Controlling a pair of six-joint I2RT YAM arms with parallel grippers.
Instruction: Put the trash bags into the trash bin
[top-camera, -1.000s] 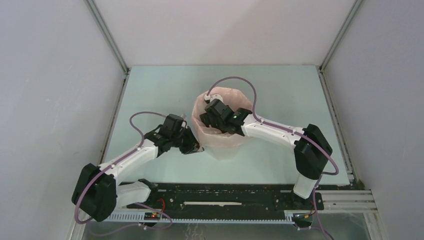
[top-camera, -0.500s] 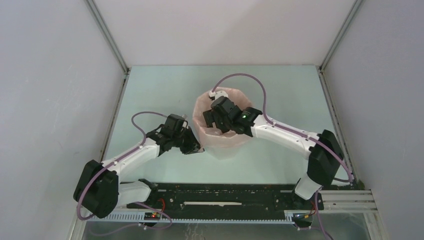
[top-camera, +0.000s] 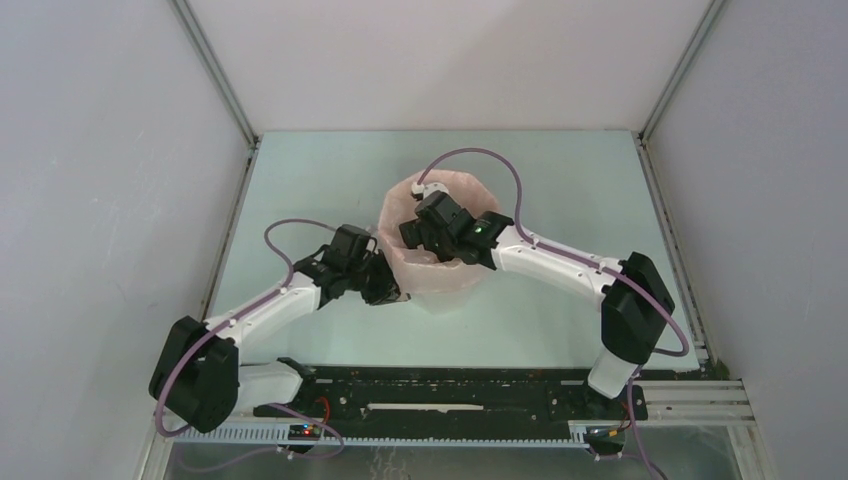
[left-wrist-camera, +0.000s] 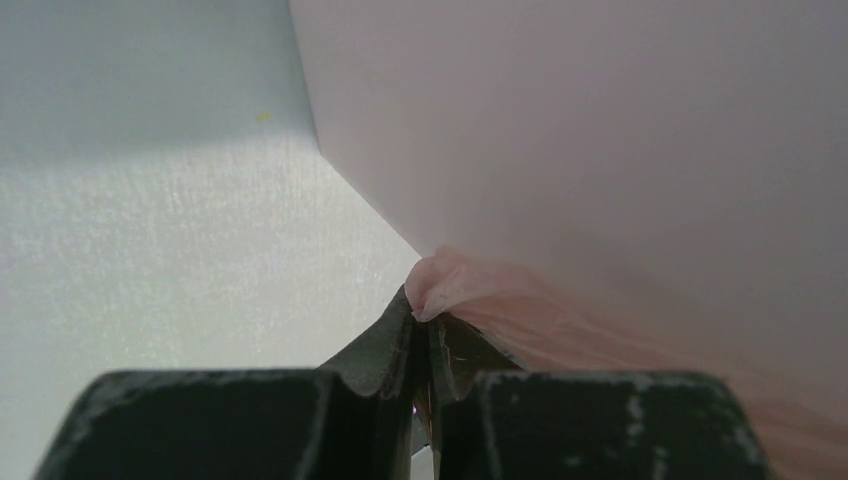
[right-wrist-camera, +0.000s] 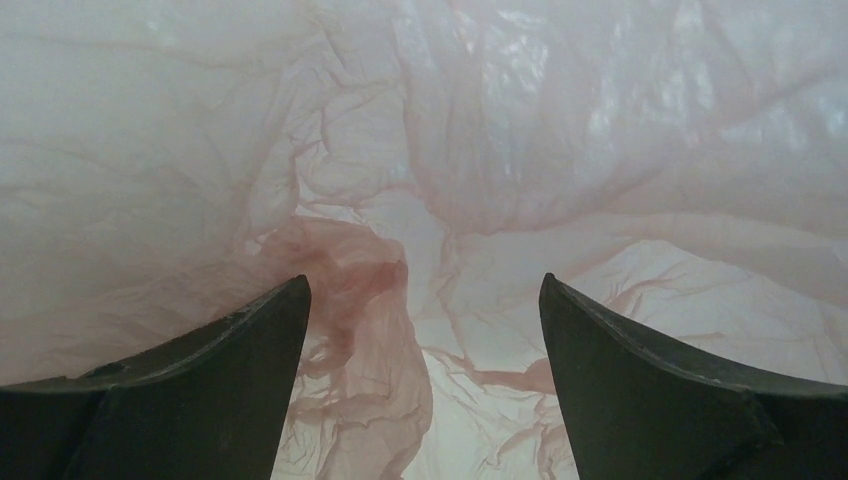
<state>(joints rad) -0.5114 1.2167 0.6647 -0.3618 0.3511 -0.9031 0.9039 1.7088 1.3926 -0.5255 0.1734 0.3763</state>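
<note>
Pink crinkled film bag (right-wrist-camera: 420, 150) lines faceted white bin (top-camera: 441, 299) | left claw (left-wrist-camera: 425, 320) pinches its edge | right claw (right-wrist-camera: 422, 280) wide, empty

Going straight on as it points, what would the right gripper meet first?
The right gripper, open, would first meet the wrinkled pink trash bag lining the trash bin; depth unclear.

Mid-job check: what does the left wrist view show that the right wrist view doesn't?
Left wrist only: the left claw shut on a bunched fold of the pink trash bag, outside the trash bin and against its smooth outer wall, with the table beside it. Right wrist only: the right claw open, gripping nothing, facing the wrinkled bag lining from inside. Both: the same pink bag.
</note>
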